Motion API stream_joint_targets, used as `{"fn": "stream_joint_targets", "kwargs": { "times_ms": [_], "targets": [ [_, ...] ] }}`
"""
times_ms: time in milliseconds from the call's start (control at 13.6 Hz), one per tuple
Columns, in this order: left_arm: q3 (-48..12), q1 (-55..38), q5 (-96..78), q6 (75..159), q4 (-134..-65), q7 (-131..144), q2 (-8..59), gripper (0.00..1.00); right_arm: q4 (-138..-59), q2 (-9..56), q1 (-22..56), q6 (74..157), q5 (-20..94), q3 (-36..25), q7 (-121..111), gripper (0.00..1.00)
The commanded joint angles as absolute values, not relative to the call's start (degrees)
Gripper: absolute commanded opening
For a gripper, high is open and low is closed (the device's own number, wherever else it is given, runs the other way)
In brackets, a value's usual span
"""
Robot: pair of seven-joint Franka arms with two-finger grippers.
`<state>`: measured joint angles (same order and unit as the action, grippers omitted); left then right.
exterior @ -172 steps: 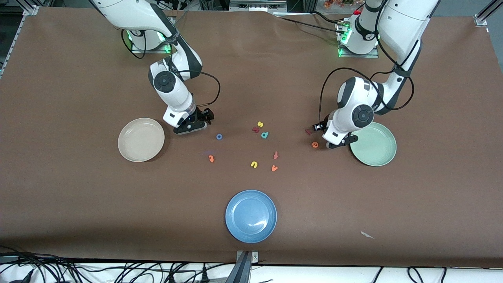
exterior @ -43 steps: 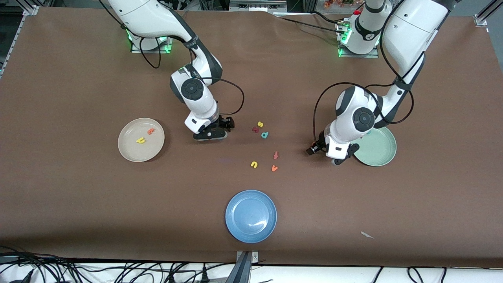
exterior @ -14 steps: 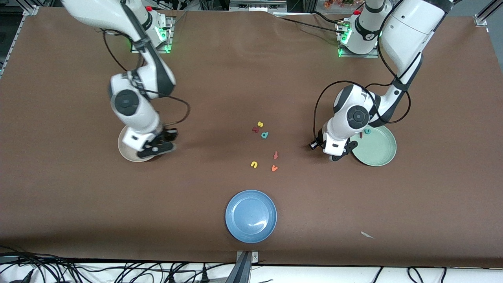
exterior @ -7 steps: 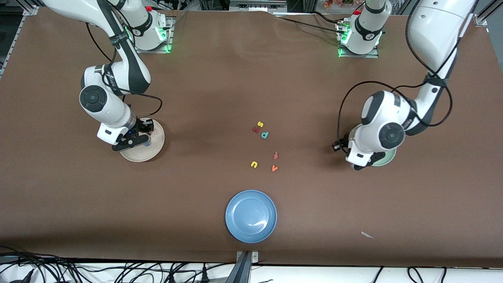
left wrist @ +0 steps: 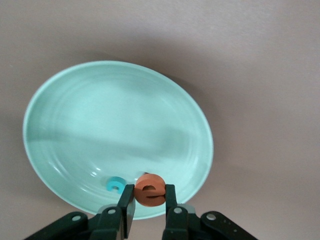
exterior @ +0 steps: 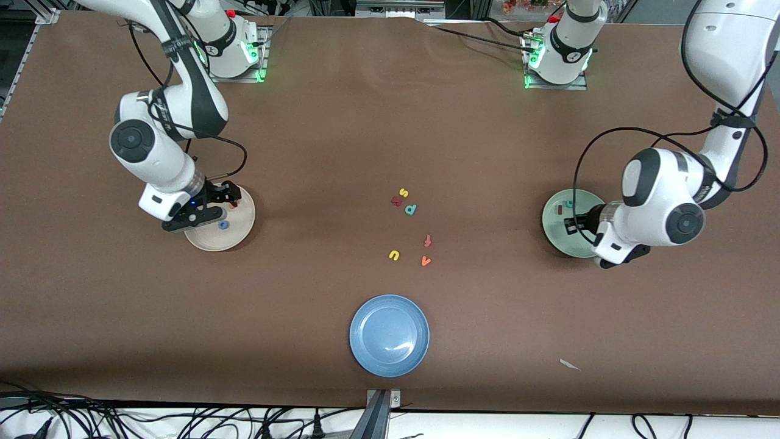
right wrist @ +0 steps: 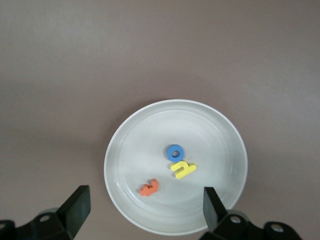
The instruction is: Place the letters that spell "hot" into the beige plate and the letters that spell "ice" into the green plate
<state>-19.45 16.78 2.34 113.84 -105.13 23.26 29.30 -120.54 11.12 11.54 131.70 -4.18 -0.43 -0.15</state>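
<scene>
The beige plate (right wrist: pixel 176 167) toward the right arm's end of the worktop (exterior: pixel 390 122) holds three letters: the blue o (right wrist: pixel 174 152), the yellow h (right wrist: pixel 183 170) touching it, and the orange t (right wrist: pixel 149 188) a little apart. The right gripper (right wrist: pixel 142 205) hangs over this plate's rim with its fingers (right wrist: pixel 76 207) spread wide and nothing between them; all three letters lie in the plate below the gap.

The green plate (left wrist: pixel 90 125) toward the left arm's end holds the teal c (left wrist: pixel 115 184) and the dark red i (exterior: pixel 560 209), the two lying near each other. The left gripper (left wrist: pixel 149 202) is over this plate's edge, its fingers (left wrist: pixel 127 202) pinching the orange e (left wrist: pixel 150 189), which is up in the air above the plate, just beside the c as the left wrist view shows it.

The blue plate (exterior: pixel 389 335), nearer to the front camera than the beige plate, has nothing in it. Between the beige and green plates, loose letters (exterior: pixel 409 228) lie scattered on the worktop.
</scene>
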Motion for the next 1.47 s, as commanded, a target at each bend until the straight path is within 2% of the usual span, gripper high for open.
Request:
{"fn": "stream_joint_targets", "kwargs": {
  "times_ms": [0,73,147,294,367,588,735,1175,1396],
  "targets": [
    [-19.86,16.96,4.22,113.12,-105.38,21.71,29.79,0.16,-113.76,9.58,11.34,124.48,-3.87,-0.09,3.16,1.00],
    [-19.86,17.05,5.26,113.12,-105.64,21.71,30.14,0.27,-110.08,9.49,11.34,120.45,-3.78,-0.09,3.08,1.00],
    [-19.86,17.05,5.27,113.12,-105.82,21.88,30.23,0.53,-106.04,9.58,11.34,115.54,-3.34,-0.17,2.99,1.00],
    [-19.86,17.05,5.27,113.03,-105.82,21.88,30.15,0.92,-101.09,8.97,11.34,107.96,-1.94,-0.96,1.77,1.00],
    [-19.95,17.05,5.27,113.03,-105.65,21.80,30.06,0.97,-99.68,8.27,11.25,105.23,-1.24,-1.66,-0.16,1.00],
    [-20.21,17.05,5.19,111.89,-104.77,22.15,27.96,1.00,-94.15,7.65,9.15,98.02,-0.71,-2.20,-3.42,1.00],
    [-20.57,16.79,5.10,106.73,-101.71,21.97,25.32,1.00,-92.90,7.65,9.14,96.60,-0.79,-3.33,-3.52,1.00],
    [-23.20,16.79,4.31,82.39,-77.65,21.97,24.70,1.00,-88.77,8.70,9.05,93.52,1.65,-3.52,-3.25,1.00],
    [-23.47,16.79,4.31,78.22,-69.54,21.71,23.39,1.00,-86.84,8.53,9.05,89.74,2.02,-3.69,-3.16,1.00]
  ]
}}
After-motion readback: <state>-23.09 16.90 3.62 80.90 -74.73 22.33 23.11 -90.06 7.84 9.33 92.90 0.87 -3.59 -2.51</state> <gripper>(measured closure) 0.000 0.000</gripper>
